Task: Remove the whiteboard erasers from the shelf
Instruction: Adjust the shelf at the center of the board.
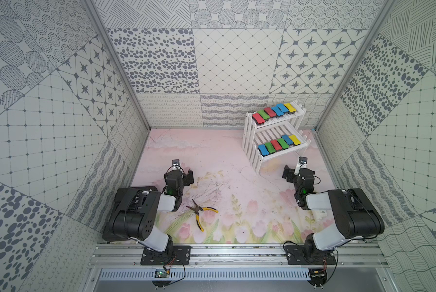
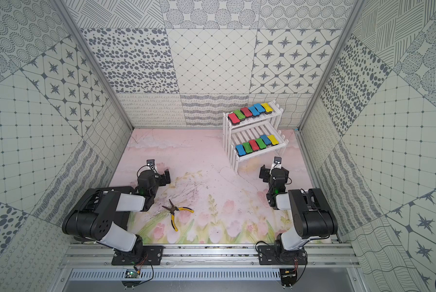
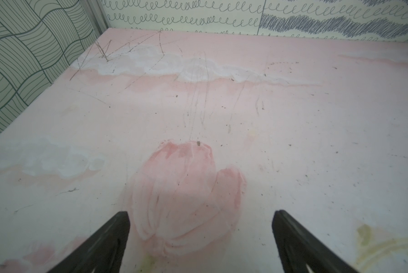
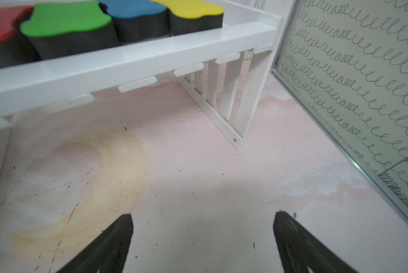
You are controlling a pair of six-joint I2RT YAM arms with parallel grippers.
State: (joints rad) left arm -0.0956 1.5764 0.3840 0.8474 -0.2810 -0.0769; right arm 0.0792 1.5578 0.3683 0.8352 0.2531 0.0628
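Nearest to us, both arms are bolted to an aluminium rail [image 1: 237, 252] along the front edge of the pink, flower-printed table mat [image 1: 249, 182]. Just beyond the rail, between the arms and closer to the left one, we see a pair of yellow-handled pliers [image 1: 200, 212] lying flat on the mat with the handles spread, touching nothing else.

Further in, the left gripper [image 3: 200, 214] hovers over bare mat. In its wrist view we find its two black fingers spread wide, with only a printed pink tulip between them. The right gripper [image 4: 203, 215] is likewise spread wide and empty. It sits low above the mat, just in front of the white two-tier slatted shelf with picket sides [image 4: 127, 68] and apart from it.

In both top views the shelf [image 1: 249, 141] stands at the far right of the mat, near the back and right walls, turned at an angle. All twelve small bone-shaped whiteboard erasers [image 1: 278, 144], with coloured tops and dark felt undersides, lie on it in a side-by-side row of six per tier. On the lower tier we read blue, green, red, green, blue, yellow from left to right. On the upper tier we read red, green, red, blue, blue, yellow. The right wrist view shows red, green, blue and yellow ones on the lower tier, just behind its front bar.

Farthest off we see the grey-patterned back wall [image 1: 237, 75].
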